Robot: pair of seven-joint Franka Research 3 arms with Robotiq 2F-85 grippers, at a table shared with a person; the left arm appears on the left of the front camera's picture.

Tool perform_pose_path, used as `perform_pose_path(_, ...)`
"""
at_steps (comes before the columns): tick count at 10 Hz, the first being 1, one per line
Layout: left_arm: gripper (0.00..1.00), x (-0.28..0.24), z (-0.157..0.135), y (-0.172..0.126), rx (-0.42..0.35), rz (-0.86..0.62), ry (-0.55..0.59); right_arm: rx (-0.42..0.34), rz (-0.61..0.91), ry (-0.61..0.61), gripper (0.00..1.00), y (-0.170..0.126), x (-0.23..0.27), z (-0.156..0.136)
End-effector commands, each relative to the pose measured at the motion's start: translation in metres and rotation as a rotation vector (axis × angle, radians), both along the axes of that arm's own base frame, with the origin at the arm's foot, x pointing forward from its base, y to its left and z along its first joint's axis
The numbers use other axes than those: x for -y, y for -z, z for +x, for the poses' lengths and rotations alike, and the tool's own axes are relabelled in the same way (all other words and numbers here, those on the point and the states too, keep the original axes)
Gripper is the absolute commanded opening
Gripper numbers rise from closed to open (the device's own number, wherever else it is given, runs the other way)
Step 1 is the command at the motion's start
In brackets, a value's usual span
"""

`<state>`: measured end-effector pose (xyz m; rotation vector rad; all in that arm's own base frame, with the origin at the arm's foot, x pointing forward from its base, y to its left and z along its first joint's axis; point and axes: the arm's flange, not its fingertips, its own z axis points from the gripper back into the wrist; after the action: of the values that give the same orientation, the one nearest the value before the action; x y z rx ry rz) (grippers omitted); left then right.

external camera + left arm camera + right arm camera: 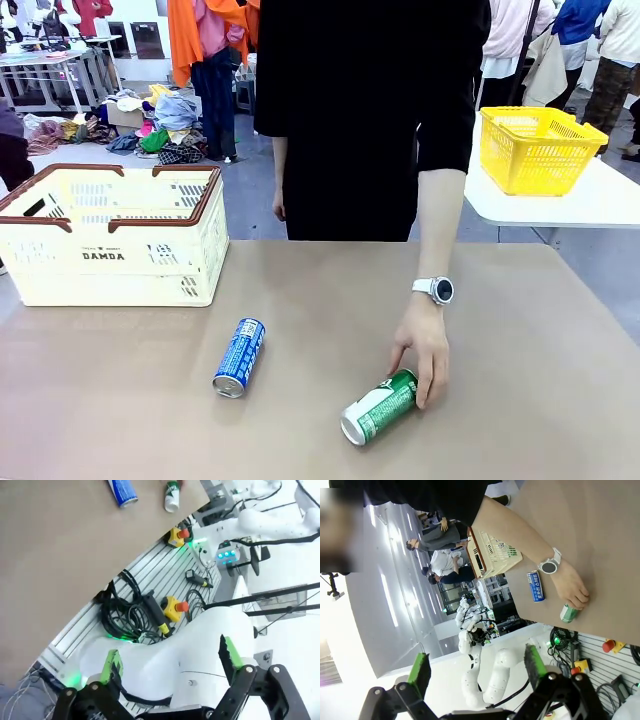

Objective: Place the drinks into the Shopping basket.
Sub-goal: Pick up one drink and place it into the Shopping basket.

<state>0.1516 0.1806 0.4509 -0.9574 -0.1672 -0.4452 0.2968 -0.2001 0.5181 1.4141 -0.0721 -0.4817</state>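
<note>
I read "DAMDA" on the cream basket (110, 250), far left on the table (530, 320). Blue can (239, 357) lies mid-table; green can (379, 406) beside it, under a person's hand (424, 345). My left gripper (170, 660) and right gripper (477, 667) gape wide, empty.

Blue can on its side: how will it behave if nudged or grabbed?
The blue can lies on its side on the flat table with nothing against it, so a sideways nudge would probably roll it. Its slim, glossy wall looks smooth, likely slippery and dentable if squeezed hard. Full or empty can't be told, so weight is uncertain.
</note>
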Motion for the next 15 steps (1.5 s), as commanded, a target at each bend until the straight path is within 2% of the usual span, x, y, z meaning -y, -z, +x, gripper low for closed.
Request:
perform_pose_path(1,1.00,0.069,0.014,0.045,-0.003,0.040,0.082,0.000,0.018,0.002,1.00,-0.006,0.001,0.000)
perform_pose_path(3,1.00,0.113,0.035,0.042,-0.027,0.112,0.159,0.000,0.018,0.002,1.00,-0.006,0.001,0.000)
perform_pose_path(5,1.00,0.183,0.060,0.030,-0.067,0.253,0.191,0.000,0.018,0.002,1.00,-0.006,0.001,0.000)
perform_pose_path(7,1.00,0.258,0.086,0.036,-0.112,0.424,0.043,0.000,0.018,0.002,1.00,-0.006,0.001,0.000)
perform_pose_path(8,1.00,0.303,0.097,0.043,-0.099,0.494,0.054,0.000,0.018,0.002,1.00,-0.006,0.001,0.000)
perform_pose_path(11,1.00,0.395,0.116,0.071,-0.072,0.651,0.119,0.000,0.018,0.002,1.00,-0.006,0.001,0.000)
perform_pose_path(13,1.00,0.412,0.125,0.089,-0.076,0.693,0.109,0.000,0.018,0.002,1.00,-0.006,0.001,0.000)
perform_pose_path(15,1.00,0.416,0.129,0.113,-0.033,0.790,-0.057,0.000,0.018,0.002,1.00,-0.006,0.001,0.000)
